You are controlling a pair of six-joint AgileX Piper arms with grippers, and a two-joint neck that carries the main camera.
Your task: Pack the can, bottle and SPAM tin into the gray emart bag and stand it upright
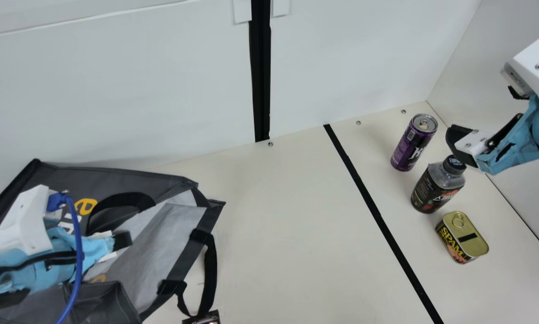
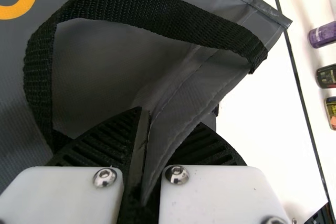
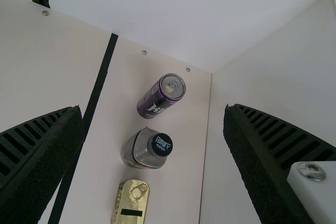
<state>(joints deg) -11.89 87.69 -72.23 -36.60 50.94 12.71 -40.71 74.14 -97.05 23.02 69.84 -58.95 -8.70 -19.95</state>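
Observation:
The gray bag [image 1: 157,243] lies at the left of the main view, its mouth spread toward the table's middle and a black strap hanging from the rim. My left gripper [image 1: 122,240] is at the bag's rim; in the left wrist view, that gripper [image 2: 147,145] pinches a fold of the bag [image 2: 184,90]. Over at the right stand the purple can [image 1: 411,146], the dark bottle [image 1: 435,186] and the SPAM tin [image 1: 465,238] in a row. My right gripper [image 1: 460,146] hangs above the bottle. In the right wrist view, the open gripper [image 3: 153,109] has its fingers apart above the can [image 3: 157,98] and bottle [image 3: 142,150].
A black line [image 1: 377,216] runs along the table between the bag and the three items. White walls [image 1: 364,54] rise behind and at the right, near the can. A small dark object [image 1: 204,317] shows at the main view's bottom edge, beside the bag's strap.

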